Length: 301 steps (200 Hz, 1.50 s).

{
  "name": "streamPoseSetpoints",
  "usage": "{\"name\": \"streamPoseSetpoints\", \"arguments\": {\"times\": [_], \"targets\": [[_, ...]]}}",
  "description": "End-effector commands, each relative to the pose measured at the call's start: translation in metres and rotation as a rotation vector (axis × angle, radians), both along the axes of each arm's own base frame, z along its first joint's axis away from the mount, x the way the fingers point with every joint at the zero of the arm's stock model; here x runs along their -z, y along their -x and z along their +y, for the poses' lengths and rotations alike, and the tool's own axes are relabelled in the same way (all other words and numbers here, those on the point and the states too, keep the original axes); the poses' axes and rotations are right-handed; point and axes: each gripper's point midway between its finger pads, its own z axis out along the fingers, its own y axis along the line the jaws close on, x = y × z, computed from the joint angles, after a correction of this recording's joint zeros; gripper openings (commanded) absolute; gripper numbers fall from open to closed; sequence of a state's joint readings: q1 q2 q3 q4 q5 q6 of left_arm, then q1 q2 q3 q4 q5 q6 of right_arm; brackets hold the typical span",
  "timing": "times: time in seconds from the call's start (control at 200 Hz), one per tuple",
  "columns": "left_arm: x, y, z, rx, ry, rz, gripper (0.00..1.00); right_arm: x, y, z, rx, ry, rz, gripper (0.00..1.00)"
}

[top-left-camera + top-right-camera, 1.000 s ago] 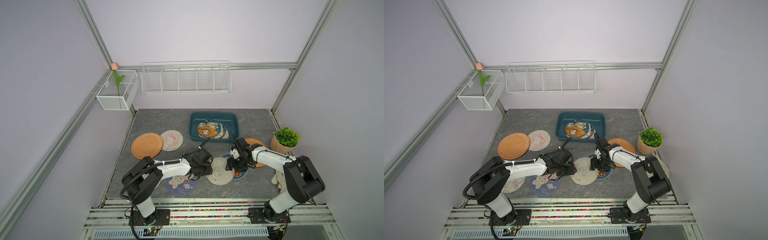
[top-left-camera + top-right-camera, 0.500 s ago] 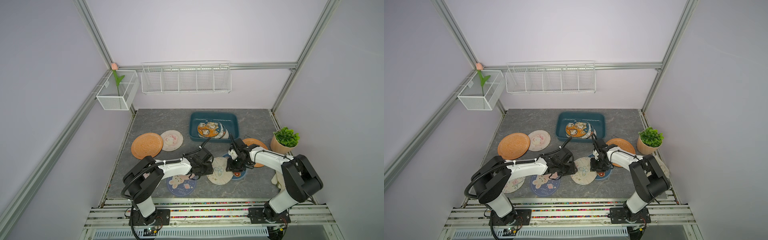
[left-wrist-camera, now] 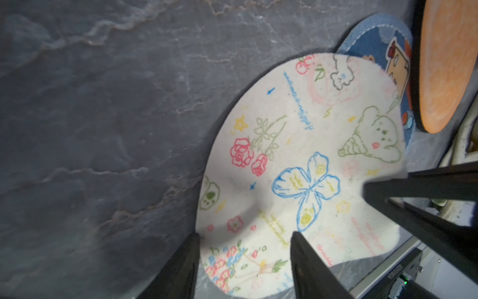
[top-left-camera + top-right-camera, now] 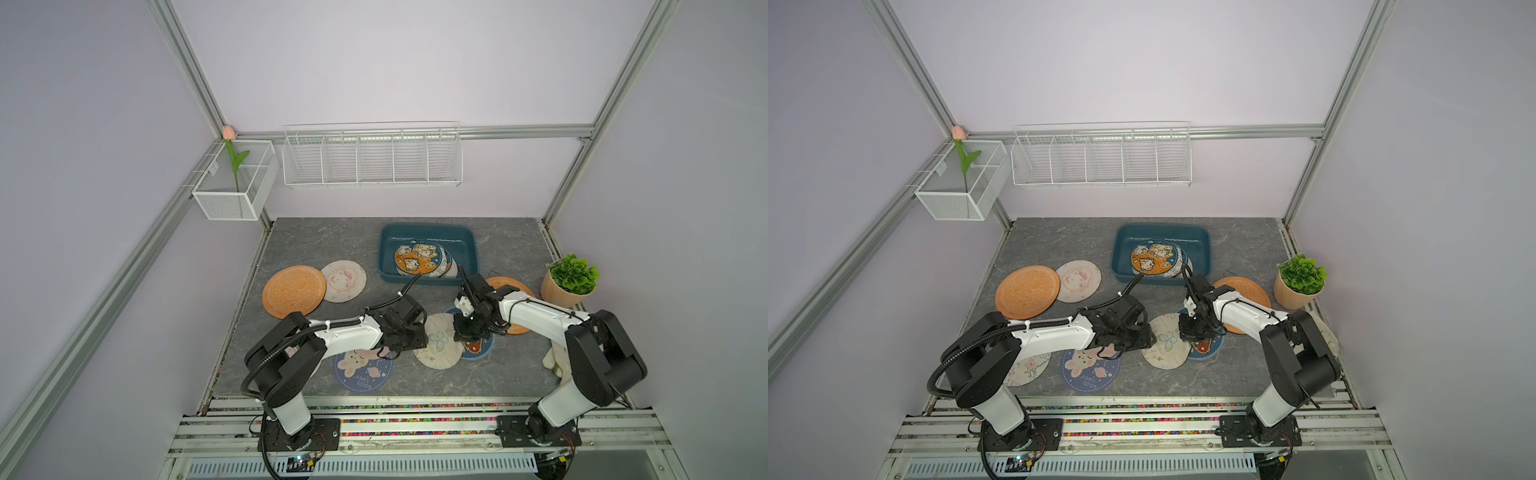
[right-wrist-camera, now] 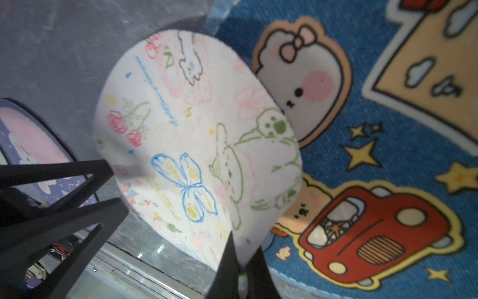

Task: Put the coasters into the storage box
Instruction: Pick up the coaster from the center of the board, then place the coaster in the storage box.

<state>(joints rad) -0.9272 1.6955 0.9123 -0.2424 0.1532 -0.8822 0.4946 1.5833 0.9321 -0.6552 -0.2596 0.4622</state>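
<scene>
A white butterfly-print coaster (image 4: pixel 438 345) (image 3: pixel 310 168) lies at the front middle, overlapping a blue car-print coaster (image 4: pixel 480 351) (image 5: pixel 388 181). My right gripper (image 4: pixel 467 336) (image 5: pixel 244 248) is shut on the white coaster's right edge, which curls up. My left gripper (image 4: pixel 409 340) (image 3: pixel 244 235) stands open at its left edge, with the rim between the spread fingers. The teal storage box (image 4: pixel 428 232) at the back holds a stack of coasters (image 4: pixel 419 257). Loose coasters: orange (image 4: pixel 293 291), pink-print (image 4: pixel 344 280), orange (image 4: pixel 505 286) and navy bunny (image 4: pixel 363 370).
A potted plant (image 4: pixel 569 280) stands at the right edge, with a cream soft thing (image 4: pixel 555 359) in front of it. A white wire rack (image 4: pixel 372 158) and a mesh basket (image 4: pixel 232 187) hang on the walls. Another pale coaster (image 4: pixel 1027 368) lies under my left arm.
My right gripper has shut on the white coaster's edge. My left gripper's jaws have widened a little. Both arms have hardly moved.
</scene>
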Motion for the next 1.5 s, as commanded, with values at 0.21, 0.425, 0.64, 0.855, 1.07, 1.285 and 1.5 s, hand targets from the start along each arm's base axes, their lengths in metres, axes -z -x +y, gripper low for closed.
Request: {"name": "streamPoseSetpoints", "arguments": {"times": [0.21,0.425,0.64,0.855,1.07,1.285,1.5], "targets": [[-0.035,-0.031,0.019,-0.057,0.056,-0.074,0.65,-0.073,-0.015,0.023,-0.031,-0.118,-0.084,0.07],[-0.044,-0.045,0.034,-0.072,0.061,-0.09,0.7,-0.118,-0.041,0.039,-0.041,-0.172,-0.162,0.07],[-0.048,-0.052,0.047,-0.092,0.07,-0.093,0.71,-0.152,-0.074,0.057,-0.042,-0.214,-0.234,0.07],[-0.05,-0.054,0.062,-0.116,0.078,-0.09,0.73,-0.177,-0.111,0.083,-0.063,-0.276,-0.288,0.07],[-0.047,-0.052,0.076,-0.143,0.078,-0.084,0.73,-0.184,-0.158,0.114,-0.061,-0.351,-0.35,0.07],[-0.047,-0.049,0.086,-0.16,0.077,-0.083,0.74,-0.184,-0.204,0.136,-0.053,-0.373,-0.413,0.07],[-0.048,-0.046,0.096,-0.18,0.064,-0.079,0.75,-0.167,-0.243,0.155,-0.028,-0.399,-0.438,0.07]]}}
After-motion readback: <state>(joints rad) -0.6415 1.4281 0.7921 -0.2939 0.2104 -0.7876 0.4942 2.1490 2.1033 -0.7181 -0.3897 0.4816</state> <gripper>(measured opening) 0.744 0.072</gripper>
